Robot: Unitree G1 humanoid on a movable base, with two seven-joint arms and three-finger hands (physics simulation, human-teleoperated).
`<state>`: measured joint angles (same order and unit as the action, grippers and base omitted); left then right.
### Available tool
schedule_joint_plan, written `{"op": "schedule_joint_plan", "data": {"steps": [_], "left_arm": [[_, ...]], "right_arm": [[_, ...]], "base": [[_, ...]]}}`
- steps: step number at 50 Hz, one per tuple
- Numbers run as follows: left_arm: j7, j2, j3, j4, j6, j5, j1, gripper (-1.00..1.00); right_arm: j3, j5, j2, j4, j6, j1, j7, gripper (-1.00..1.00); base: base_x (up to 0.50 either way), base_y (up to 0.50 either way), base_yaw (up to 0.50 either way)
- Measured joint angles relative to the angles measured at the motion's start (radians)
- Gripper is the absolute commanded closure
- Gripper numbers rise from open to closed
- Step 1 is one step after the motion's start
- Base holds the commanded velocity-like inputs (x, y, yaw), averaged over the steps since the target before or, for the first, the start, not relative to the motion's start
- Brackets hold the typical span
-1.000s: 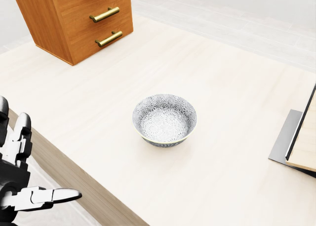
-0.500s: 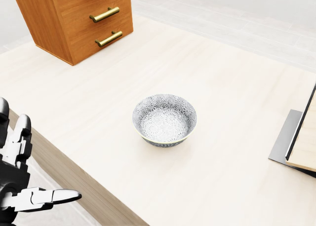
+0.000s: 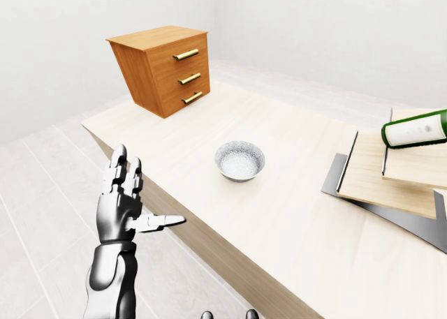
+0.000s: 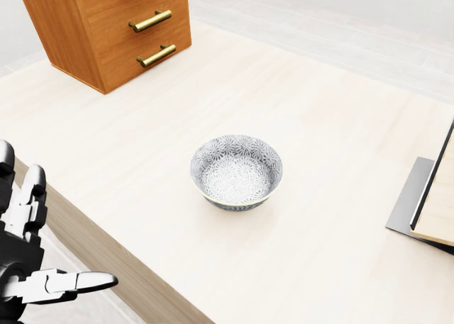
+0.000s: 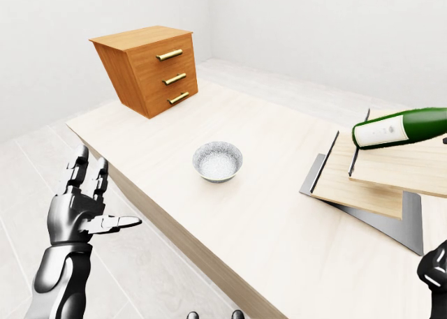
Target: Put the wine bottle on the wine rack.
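Looking through my left eye, I see my left hand (image 3: 124, 204) raised beside the table's (image 3: 293, 214) near edge, off the surface, fingers spread wide and upright, thumb pointing right toward the wood, holding nothing. A patterned bowl (image 3: 239, 160) sits alone mid-table. A wooden drawer chest (image 3: 162, 68) with three brass handles stands at the far left corner. At the right, the wine bottle (image 3: 413, 130) lies on its side on the wine rack (image 3: 391, 176), a tilted stack of pale wooden boards on a grey base; only its green body and white label show, cut off by the frame

From my head view, the bowl (image 4: 236, 171) lies near centre, apart from everything else; the chest (image 4: 106, 26) fills the top left, and a corner of the rack (image 4: 425, 203) enters at the right. The bottle is out of sight

Through my right eye, the bottle (image 5: 398, 128) rests across the top board. My right hand (image 5: 436, 270) barely shows at the lower right corner; I cannot tell how its fingers stand
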<state>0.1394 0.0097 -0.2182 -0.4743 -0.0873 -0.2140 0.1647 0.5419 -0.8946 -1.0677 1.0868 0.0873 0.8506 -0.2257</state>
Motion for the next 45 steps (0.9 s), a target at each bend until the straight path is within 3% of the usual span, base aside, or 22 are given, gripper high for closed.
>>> {"op": "schedule_joint_plan", "data": {"steps": [37,45], "left_arm": [[-0.004,-0.003,0.004,-0.002,0.0,0.002,-0.001,-1.0],[-0.004,-0.003,0.005,0.007,0.0,0.003,-0.002,-1.0]], "right_arm": [[0.08,-0.1,-0.025,0.106,0.0,-0.043,-0.035,1.0],[0.087,-0.117,-0.041,0.11,0.0,-0.122,-0.037,0.67]], "base": [[0.0,0.0,0.0],[0.0,0.0,0.0]]}}
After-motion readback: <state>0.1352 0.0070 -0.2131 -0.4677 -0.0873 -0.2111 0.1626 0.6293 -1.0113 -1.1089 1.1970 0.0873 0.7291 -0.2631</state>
